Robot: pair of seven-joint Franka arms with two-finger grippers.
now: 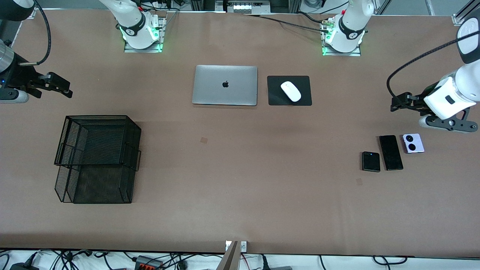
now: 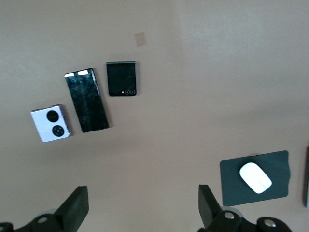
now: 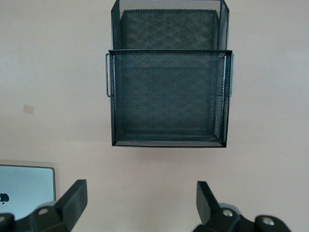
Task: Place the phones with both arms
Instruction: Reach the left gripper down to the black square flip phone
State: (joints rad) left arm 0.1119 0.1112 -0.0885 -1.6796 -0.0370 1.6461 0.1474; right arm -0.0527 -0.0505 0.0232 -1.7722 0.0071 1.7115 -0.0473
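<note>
Three phones lie side by side at the left arm's end of the table: a squarish black one (image 1: 371, 161) (image 2: 121, 79), a longer black slab (image 1: 390, 152) (image 2: 87, 100) and a lavender-white one with two black camera circles (image 1: 413, 143) (image 2: 51, 123). My left gripper (image 1: 395, 105) (image 2: 143, 203) hangs open over bare table close to the phones, touching none of them. Over bare table at the right arm's end, my right gripper (image 1: 65, 88) (image 3: 142, 200) is open and holds nothing.
A black two-tier wire-mesh tray (image 1: 60, 144) (image 3: 169, 53) stands at the right arm's end. A shut silver laptop (image 1: 225, 85) (image 3: 26, 188) lies mid-table near the bases. Beside it a white mouse (image 1: 290, 91) (image 2: 256, 177) rests on a black pad (image 1: 275, 97).
</note>
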